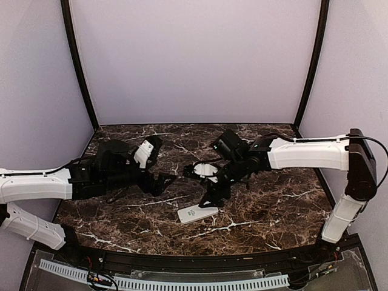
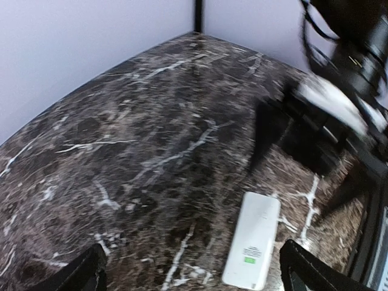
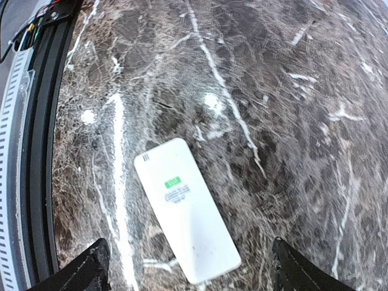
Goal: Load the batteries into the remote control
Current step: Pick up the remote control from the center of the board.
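Found right gripper (image 3: 191, 262) spread wide and empty, poised directly above remote control (image 3: 185, 209). Found left gripper (image 2: 194, 270) likewise apart and empty, standing off at 10 o'clock of it in the top view. Noted remote control lying flat, back up and cover apparently shut, on marble table (image 1: 273, 212) toward 6 o'clock. Saw no batteries; judged loading not begun, with opening, fitting and closing all outstanding.
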Action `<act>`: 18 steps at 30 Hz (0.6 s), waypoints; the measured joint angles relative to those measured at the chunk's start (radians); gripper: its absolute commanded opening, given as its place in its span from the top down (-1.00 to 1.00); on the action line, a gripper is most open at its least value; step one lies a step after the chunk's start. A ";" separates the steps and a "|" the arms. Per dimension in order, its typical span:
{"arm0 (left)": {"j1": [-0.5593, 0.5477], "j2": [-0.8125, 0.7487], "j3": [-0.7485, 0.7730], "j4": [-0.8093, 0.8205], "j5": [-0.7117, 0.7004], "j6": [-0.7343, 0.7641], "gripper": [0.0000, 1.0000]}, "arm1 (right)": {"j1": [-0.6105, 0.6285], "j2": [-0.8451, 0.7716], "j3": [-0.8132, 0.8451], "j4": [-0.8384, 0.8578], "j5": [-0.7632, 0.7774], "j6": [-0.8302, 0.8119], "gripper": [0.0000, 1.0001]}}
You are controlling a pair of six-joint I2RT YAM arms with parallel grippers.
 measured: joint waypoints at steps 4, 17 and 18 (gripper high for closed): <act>0.093 -0.044 0.002 -0.045 -0.106 -0.098 -0.98 | 0.079 0.145 0.100 -0.006 -0.006 -0.197 -0.97; 0.169 -0.077 0.003 -0.143 -0.238 -0.214 -0.98 | 0.148 0.480 0.352 -0.125 0.030 -0.381 -0.75; 0.169 -0.080 0.003 -0.143 -0.239 -0.214 -0.98 | 0.152 0.489 0.358 -0.137 0.034 -0.382 -0.70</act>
